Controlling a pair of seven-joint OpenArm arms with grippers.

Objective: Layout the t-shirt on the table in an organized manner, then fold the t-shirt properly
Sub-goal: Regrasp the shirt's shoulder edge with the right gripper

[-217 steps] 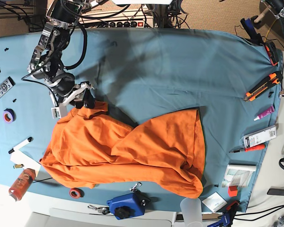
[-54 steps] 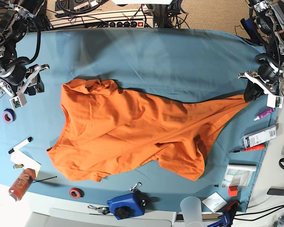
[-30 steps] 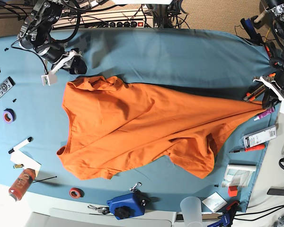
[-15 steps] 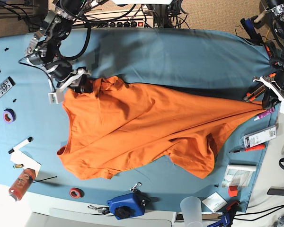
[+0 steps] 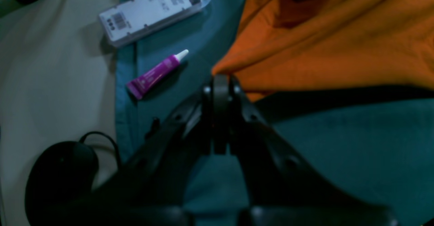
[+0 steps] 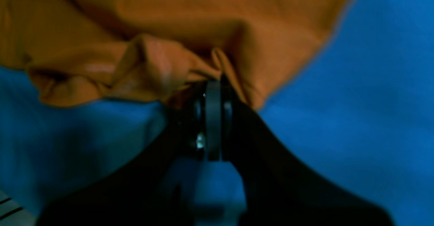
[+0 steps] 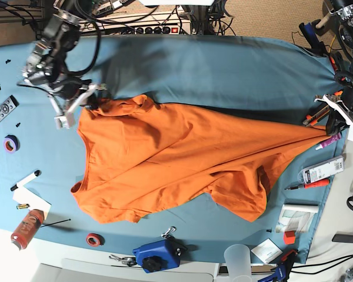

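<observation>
While the t-shirt [image 7: 176, 161] is stretched across the tabletop [image 7: 223, 70], opposite corners pinched in left fingers [image 5: 220, 83] and right fingers [image 6: 213, 94], layout is judged underway; further spreading is needed.

A purple tube [image 5: 156, 73] is lying just beside a clear plastic package [image 5: 154, 12] with a barcode label, and a red marker [image 7: 310, 184] is lying against that package in the base view. An orange utility knife [image 7: 325, 107] is sitting further along the same side. On the opposite side, a grey remote [image 7: 1, 112], a purple tape roll [image 7: 11, 143], a white marker [image 7: 25, 180] and an orange bottle [image 7: 26, 228] are lying. A red tape roll [image 7: 94, 239], a blue device [image 7: 157, 255] and a clear cup [image 7: 237, 262] are sitting along the near margin.
</observation>
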